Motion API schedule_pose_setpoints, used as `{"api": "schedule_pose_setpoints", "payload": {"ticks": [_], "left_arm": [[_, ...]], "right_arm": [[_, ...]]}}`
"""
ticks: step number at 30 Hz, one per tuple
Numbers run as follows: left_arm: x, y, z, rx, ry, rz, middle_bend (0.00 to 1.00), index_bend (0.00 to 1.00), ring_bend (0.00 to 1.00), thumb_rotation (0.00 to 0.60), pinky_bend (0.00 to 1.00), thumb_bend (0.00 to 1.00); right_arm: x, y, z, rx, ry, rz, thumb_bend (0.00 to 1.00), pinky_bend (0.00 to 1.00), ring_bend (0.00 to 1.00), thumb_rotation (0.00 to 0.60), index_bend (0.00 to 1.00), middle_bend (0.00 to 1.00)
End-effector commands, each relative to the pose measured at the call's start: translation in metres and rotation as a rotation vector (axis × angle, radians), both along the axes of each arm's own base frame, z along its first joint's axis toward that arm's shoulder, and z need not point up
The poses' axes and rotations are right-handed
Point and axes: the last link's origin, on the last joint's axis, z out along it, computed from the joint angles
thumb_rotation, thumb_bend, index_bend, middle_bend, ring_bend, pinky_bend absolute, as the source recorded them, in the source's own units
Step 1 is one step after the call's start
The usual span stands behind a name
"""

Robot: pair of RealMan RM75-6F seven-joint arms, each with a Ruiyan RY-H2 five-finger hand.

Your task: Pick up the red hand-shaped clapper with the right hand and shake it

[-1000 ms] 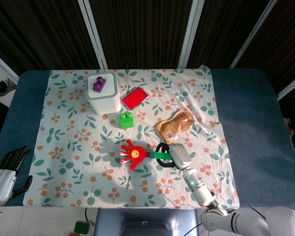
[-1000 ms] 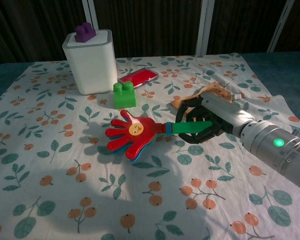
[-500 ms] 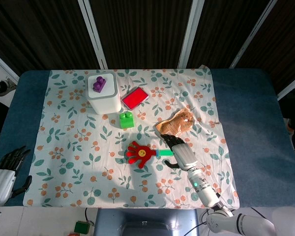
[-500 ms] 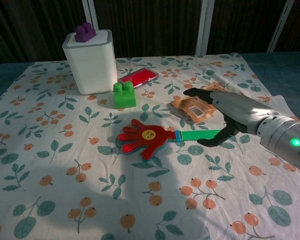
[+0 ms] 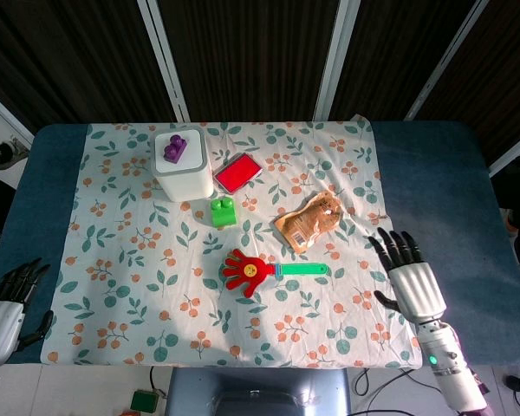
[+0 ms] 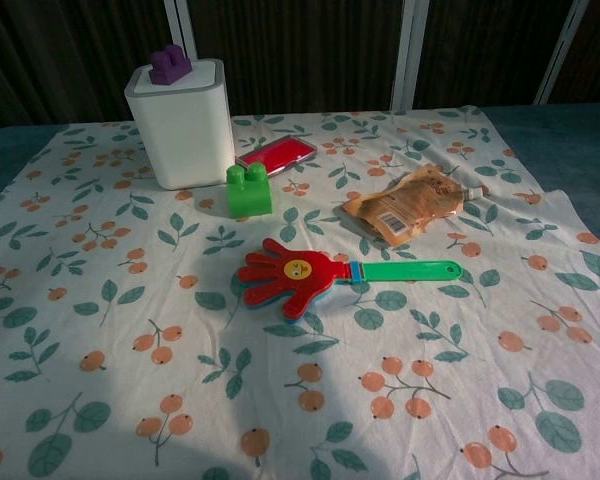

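The red hand-shaped clapper [image 5: 247,271] [image 6: 288,275] lies flat on the floral cloth, its green handle [image 5: 302,271] [image 6: 408,270] pointing right. My right hand [image 5: 409,277] hovers over the cloth's right edge, well right of the handle, fingers spread and holding nothing; the chest view does not show it. My left hand [image 5: 6,303] sits at the table's near left corner, fingers apart and empty.
A white box [image 5: 183,167] [image 6: 182,123] with a purple block [image 5: 175,147] on top stands at the back left. Beside it lie a red flat case [image 5: 237,172], a green block [image 5: 224,211] [image 6: 249,190] and an orange snack packet [image 5: 309,220] [image 6: 405,203].
My right hand let go of the clapper's handle and drew back to the right, out of the chest view. The clapper dropped flat onto the cloth.
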Motion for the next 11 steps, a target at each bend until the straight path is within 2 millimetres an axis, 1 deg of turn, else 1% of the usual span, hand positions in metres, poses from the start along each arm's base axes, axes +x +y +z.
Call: {"api": "schedule_pose_setpoints", "payload": {"ticks": [1,4,11], "left_arm": [[0.0014,0.0002,-0.0023,0.007,0.011,-0.002,0.02,0.06,0.0,0.6,0.1,0.44],[0.0029,0.0002,-0.0038,0.018,0.02,-0.004,0.02,0.06,0.0,0.6,0.1,0.44],[0.0038,0.0008,-0.0066,0.016,0.033,-0.022,0.02,0.06,0.0,0.6,0.1,0.44]], "right_arm": [[-0.0281,0.0556,0.0338,-0.097,0.005,-0.032,0.21,0.0,0.0,0.6,0.0,0.0],[-0.0289,0.058,0.041,-0.113,-0.012,-0.024,0.19,0.0,0.0,0.6,0.0,0.0],[-0.034,0.0532,0.0393,-0.055,-0.024,-0.062,0.18,0.0,0.0,0.6,0.0,0.0]]}}
